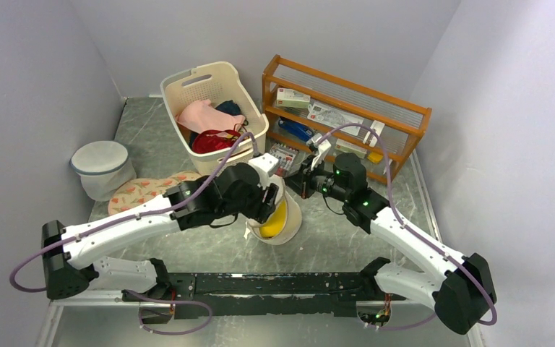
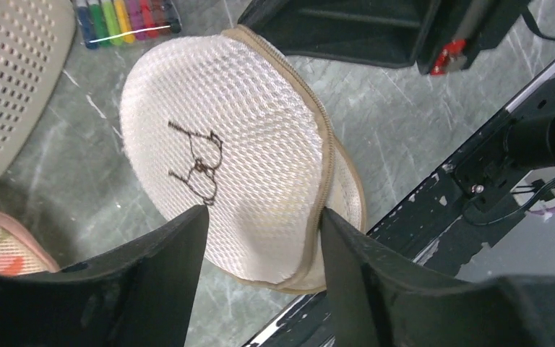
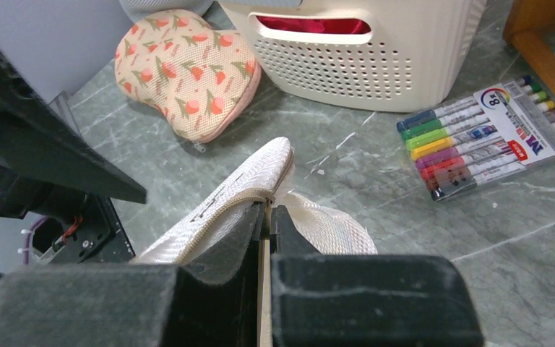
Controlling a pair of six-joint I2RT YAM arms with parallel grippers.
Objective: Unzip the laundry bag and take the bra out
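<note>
The cream mesh laundry bag (image 1: pixel 293 223) stands tilted at the table's middle, and something yellow (image 1: pixel 277 220) shows in its opening. In the left wrist view the bag's flat top (image 2: pixel 238 130) bears a black bra outline. My left gripper (image 1: pixel 270 199) straddles that top (image 2: pixel 260 217). Its right finger presses the tan zip rim and its left finger lies on the mesh. My right gripper (image 1: pixel 301 185) is shut on a thin tan zip part at the bag's far edge (image 3: pixel 267 210). The bag's mesh (image 3: pixel 332 228) fans out on both sides of the fingers.
A cream basket (image 1: pixel 242 90) of clothes stands behind the bag, with a wooden rack (image 1: pixel 347 94) to its right. A marker pack (image 3: pixel 484 137) lies by the basket. A floral pad (image 1: pixel 141 191) and a white round mesh bag (image 1: pixel 101 166) are at the left. A black rail (image 1: pixel 274 285) runs along the near edge.
</note>
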